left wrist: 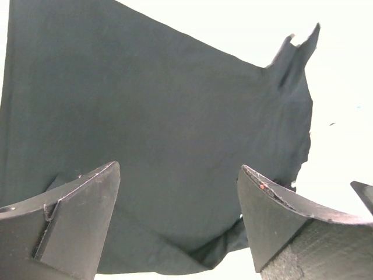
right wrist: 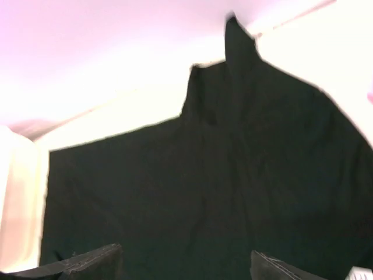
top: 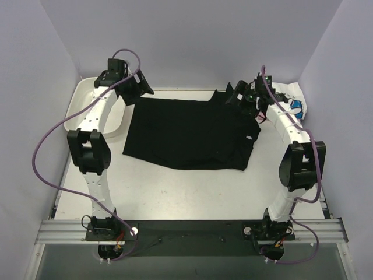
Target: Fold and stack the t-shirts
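Large plain black cloth t-shirt (top: 186, 134) lies spread out at the centre of the white table (top: 192, 192). Left gripper (left wrist: 178, 175) hangs over the shirt's 10 o'clock corner, beside the white plastic tray (top: 78, 114); fingers apart, nothing between them. Right gripper (right wrist: 186, 259) is at the 1 o'clock corner, fingers likewise apart and empty. White t-shirt with blue print (top: 294, 104) lies bunched at the table's 2 o'clock, behind the right arm.

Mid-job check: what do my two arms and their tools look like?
Both match: the left arm and right arm have white links with black joint housings, and a purple cable loops along each. The left tool and right tool are black, with two wedge-shaped fingers.
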